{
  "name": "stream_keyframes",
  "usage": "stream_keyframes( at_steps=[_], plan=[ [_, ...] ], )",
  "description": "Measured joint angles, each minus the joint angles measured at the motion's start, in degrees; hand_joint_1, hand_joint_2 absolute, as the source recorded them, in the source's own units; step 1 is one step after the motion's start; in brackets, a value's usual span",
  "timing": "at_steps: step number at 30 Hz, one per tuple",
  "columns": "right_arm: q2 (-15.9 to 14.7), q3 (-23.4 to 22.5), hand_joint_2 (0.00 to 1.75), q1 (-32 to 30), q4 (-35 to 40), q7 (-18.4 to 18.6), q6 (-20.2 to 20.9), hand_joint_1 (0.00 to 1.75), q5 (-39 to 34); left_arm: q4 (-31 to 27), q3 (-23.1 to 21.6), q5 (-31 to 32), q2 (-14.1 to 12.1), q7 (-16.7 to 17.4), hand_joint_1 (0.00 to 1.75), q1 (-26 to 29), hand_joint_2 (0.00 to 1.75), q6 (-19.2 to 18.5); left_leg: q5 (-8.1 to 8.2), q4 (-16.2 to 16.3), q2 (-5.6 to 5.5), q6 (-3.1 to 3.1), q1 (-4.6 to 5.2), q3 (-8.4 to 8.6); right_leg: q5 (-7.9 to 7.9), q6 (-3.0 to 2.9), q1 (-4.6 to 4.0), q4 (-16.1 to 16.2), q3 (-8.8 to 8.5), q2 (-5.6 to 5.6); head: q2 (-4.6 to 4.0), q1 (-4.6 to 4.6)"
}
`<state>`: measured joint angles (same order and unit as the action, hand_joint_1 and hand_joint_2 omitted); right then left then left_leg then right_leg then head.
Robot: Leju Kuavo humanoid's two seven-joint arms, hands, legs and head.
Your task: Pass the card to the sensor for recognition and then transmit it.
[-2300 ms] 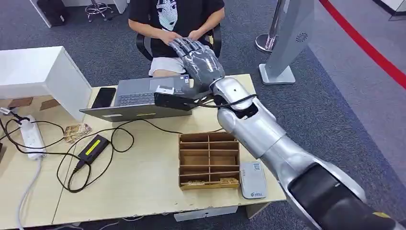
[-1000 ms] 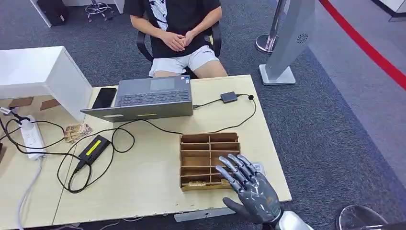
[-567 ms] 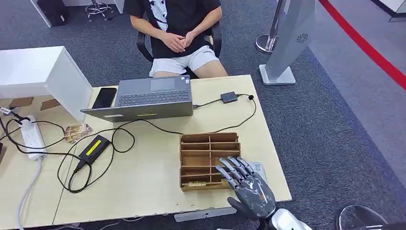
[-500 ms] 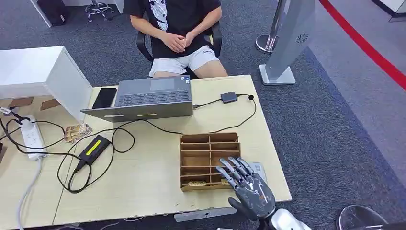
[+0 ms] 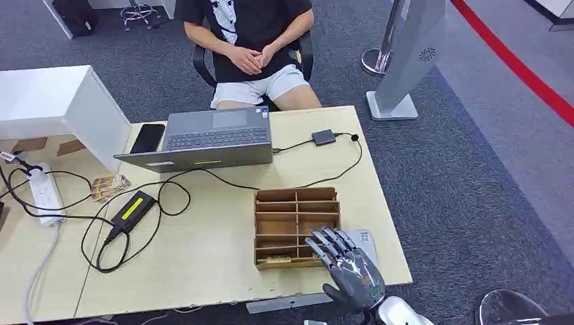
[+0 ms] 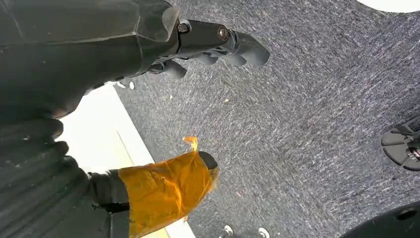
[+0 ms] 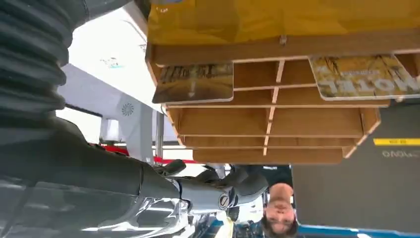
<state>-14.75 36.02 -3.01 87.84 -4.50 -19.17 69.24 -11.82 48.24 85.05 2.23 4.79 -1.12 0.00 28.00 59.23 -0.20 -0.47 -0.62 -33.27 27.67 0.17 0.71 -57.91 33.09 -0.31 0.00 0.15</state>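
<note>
Lowered far toward the desk's near edge, the right hand hovers spread and empty over the wooden organizer. Two printed cards stand upright in its nearest row, long sides along the row. The left hand hangs over carpet, holding nothing.

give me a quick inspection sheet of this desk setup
surface: light wooden desk, bare at the near middle.
job's things: wooden card rack near the right edge with two cards in its nearest row; white card sensor beside it, partly hidden by the hand.
clutter: open laptop, black phone, white box, power strip, power brick, small adapter.
hands: right hand hovers over the rack's near right corner, fingers spread, holding nothing; left hand hangs over carpet, holding nothing.
cables: black leads loop across the desk's left half.
surroundings: seated person, grey stand, red barrier belt.
</note>
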Motion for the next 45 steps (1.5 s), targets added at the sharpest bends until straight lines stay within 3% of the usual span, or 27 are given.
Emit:
stream_keyframes(
  at_steps=[9,10,12,24,30,39,45],
  plan=[
    [0.33,-0.02,1.75,0.04,-0.94,0.9,0.24,0.05,1.2,0.0,0.37,0.39,0.0,0.0,0.0,-0.01,1.75,-0.02,0.0,0.0,0.0,0.0,0.0,0.0,0.0,0.0,0.0,0.0,0.0,0.0,0.0,-0.02],
    [0.37,0.0,1.75,0.03,-0.96,0.92,0.33,1.48,1.22,0.0,0.39,0.39,0.0,0.0,0.0,-0.01,1.75,-0.02,0.0,0.0,0.0,0.0,0.0,0.0,0.0,0.0,0.0,0.0,0.0,0.0,0.0,-0.02],
    [0.46,-0.02,1.75,0.05,-1.01,1.24,0.7,1.73,1.46,0.0,0.44,0.42,0.02,0.0,0.0,-0.01,1.75,-0.07,0.0,0.0,0.0,0.0,0.0,0.0,0.0,0.0,0.0,0.0,0.0,0.0,0.02,0.0],
    [0.9,-0.63,1.75,1.18,-2.8,5.14,0.9,1.75,8.13,0.0,1.07,1.22,0.22,-0.09,0.0,-0.03,1.75,-0.11,0.0,0.0,0.01,0.0,0.0,0.04,0.0,0.0,0.0,0.0,-0.03,0.0,0.0,0.0],
    [1.66,-1.49,1.75,2.05,-5.66,9.68,-1.16,1.75,16.79,0.0,1.4,1.79,0.26,-0.09,0.0,-0.06,1.75,-0.11,0.0,0.0,-0.01,0.0,0.0,0.07,0.0,0.0,0.0,0.0,-0.09,-0.04,0.0,0.0],
    [2.64,-2.95,1.75,1.63,-5.86,10.56,-5.18,1.75,19.5,0.0,1.86,1.99,0.28,-0.09,0.0,-0.07,1.75,-0.09,0.0,0.01,0.0,0.0,0.02,0.11,-0.01,0.01,0.0,0.0,-0.12,-0.03,0.0,-0.02],
    [2.03,-2.86,1.75,1.05,-1.01,13.75,-9.72,1.75,19.54,0.0,2.67,2.03,0.35,-0.09,0.0,-0.09,1.75,0.09,0.0,0.01,0.01,0.0,0.01,0.13,0.0,0.01,0.01,0.0,-0.11,0.0,0.0,-0.02]
  ],
)
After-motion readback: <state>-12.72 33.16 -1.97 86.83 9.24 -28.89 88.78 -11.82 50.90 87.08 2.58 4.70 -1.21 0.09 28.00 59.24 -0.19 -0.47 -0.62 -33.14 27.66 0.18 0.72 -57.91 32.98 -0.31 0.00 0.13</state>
